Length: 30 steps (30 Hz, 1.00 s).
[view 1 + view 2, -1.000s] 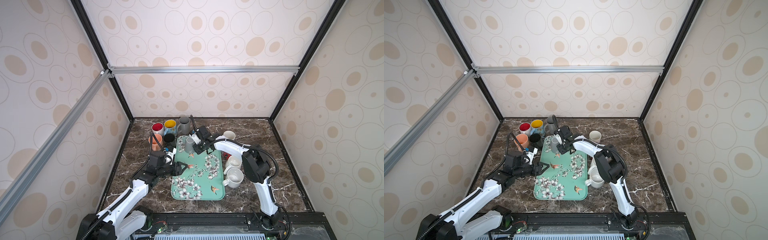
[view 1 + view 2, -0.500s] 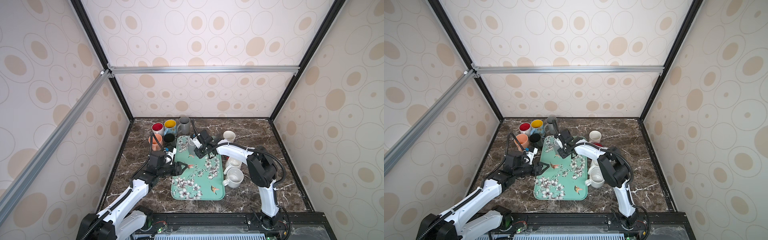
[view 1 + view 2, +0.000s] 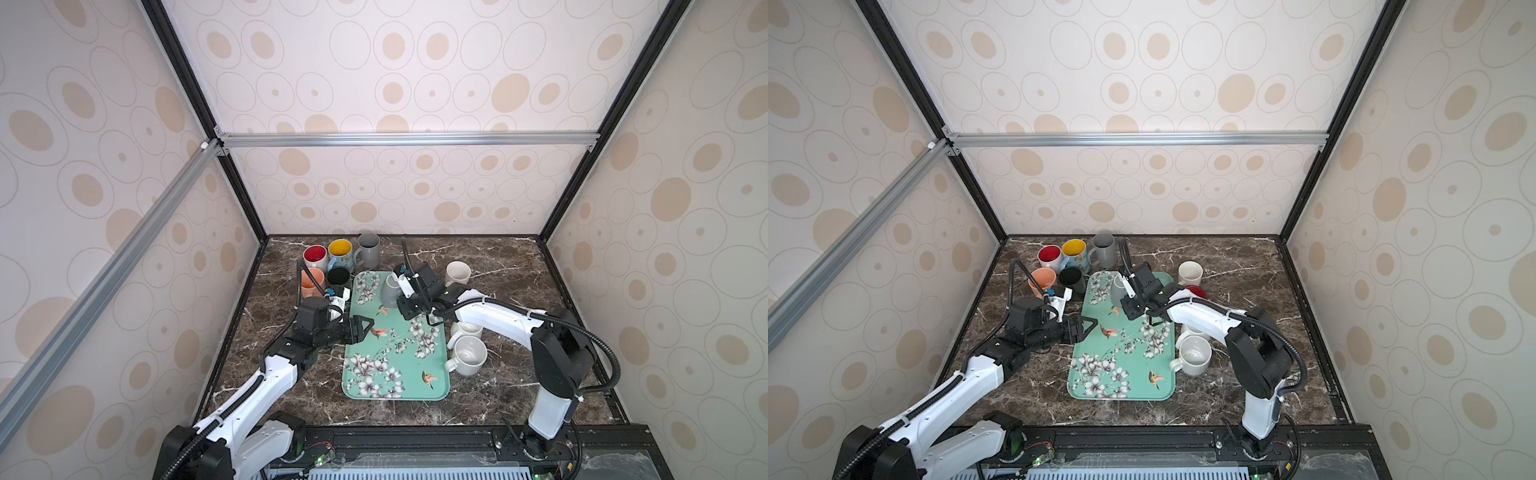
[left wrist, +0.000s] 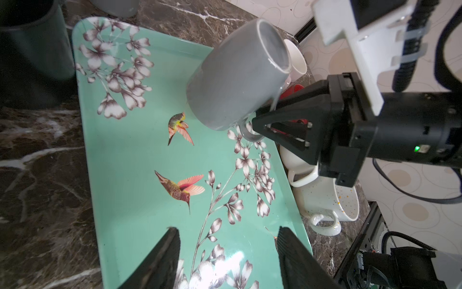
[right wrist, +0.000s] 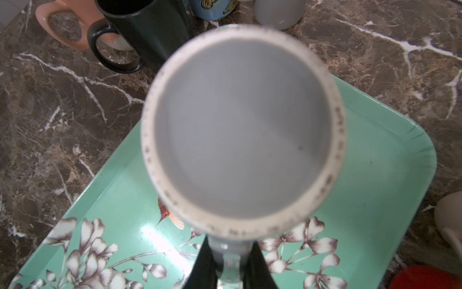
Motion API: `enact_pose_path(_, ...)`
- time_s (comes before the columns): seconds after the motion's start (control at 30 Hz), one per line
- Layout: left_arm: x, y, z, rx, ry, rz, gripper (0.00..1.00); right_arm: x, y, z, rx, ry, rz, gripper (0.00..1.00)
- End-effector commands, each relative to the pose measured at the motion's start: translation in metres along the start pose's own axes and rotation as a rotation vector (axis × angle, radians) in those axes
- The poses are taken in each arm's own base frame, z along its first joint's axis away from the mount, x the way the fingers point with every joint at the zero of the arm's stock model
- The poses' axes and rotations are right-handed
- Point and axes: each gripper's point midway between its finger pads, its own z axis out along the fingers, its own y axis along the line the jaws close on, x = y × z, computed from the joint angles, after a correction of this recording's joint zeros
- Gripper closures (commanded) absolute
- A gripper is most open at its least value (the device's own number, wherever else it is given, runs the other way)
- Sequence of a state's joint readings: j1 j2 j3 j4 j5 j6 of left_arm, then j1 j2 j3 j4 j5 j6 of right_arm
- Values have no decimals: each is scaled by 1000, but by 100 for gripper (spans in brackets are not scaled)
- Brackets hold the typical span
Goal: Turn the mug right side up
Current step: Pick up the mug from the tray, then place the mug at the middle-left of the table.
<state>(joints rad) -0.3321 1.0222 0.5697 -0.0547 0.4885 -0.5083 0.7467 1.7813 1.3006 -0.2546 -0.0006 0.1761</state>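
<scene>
Just ahead of the left gripper [image 4: 227,235], spread wide and empty, the right gripper [image 4: 255,125] clamps the handle of the gray mug [image 4: 232,77], tilted over the tray [image 4: 125,162], its arm stretched forward.

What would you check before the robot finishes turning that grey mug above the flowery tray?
1. Grip: the right gripper is shut on the handle of the grey mug: ok.
2. Right side up: not ok; the mug is tilted, its base facing the right wrist camera.
3. The left gripper is open, apart from the mug: ok.
4. Bare tray beneath the mug: ok.
5. Mug lifted off the tray: ok.
</scene>
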Motion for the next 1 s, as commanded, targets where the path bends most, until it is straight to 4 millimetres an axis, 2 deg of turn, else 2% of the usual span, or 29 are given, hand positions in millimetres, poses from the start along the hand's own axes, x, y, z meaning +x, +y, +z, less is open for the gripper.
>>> enact_pose_path(0.0, -40, -11, -8, 14, -109, 36, 35, -33, 6, -25, -26, -149, 69, 98)
enact_pose_path(0.17, -70, -15, -17, 48, -193, 25, 32, -39, 10, -45, -69, -217, 150, 98)
enact_pose_path(0.37, -104, -39, -23, 240, -291, -12, 29, -57, 20, -79, -155, -325, 235, 98)
enact_pose_path(0.63, -115, -57, -19, 396, -291, -47, 28, -80, 42, -121, -312, -413, 281, 98)
enact_pose_path(0.97, -119, -100, -44, 686, -304, -24, 29, -107, 75, -158, -561, -491, 339, 98)
